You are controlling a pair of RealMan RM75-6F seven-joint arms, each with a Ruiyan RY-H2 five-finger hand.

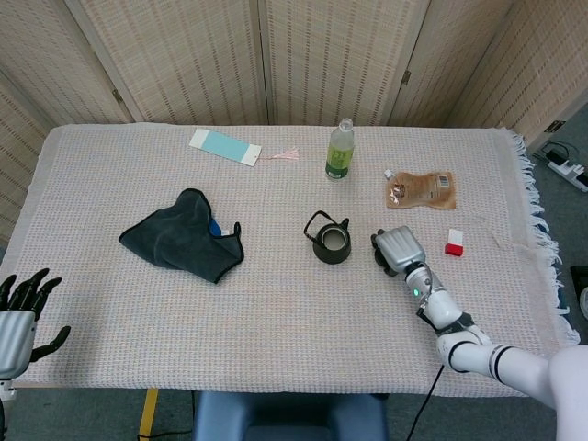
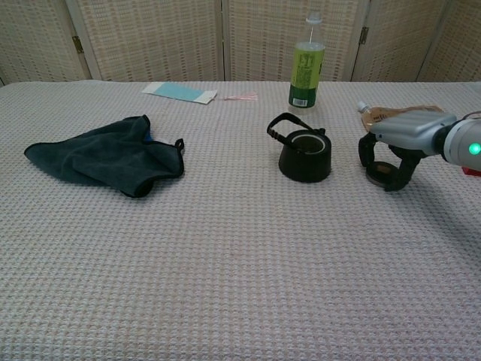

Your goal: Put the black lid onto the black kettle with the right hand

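Around black lid point(image 2: 381, 172) (on table): right hand point(image 2: 398, 139)

No readable text anywhere. Label on the green bottle point(image 2: 307, 66), behind the black kettle point(image 2: 304, 154), too small and blurred to make out. Print on the brown pouch point(image 1: 420, 189), right of the bottle, likewise illegible. Blue card point(image 1: 224, 146), left of the bottle, blank as far as visible.

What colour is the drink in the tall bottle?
The bottle shows no coloured drink above its green label. The chest view shows it best.
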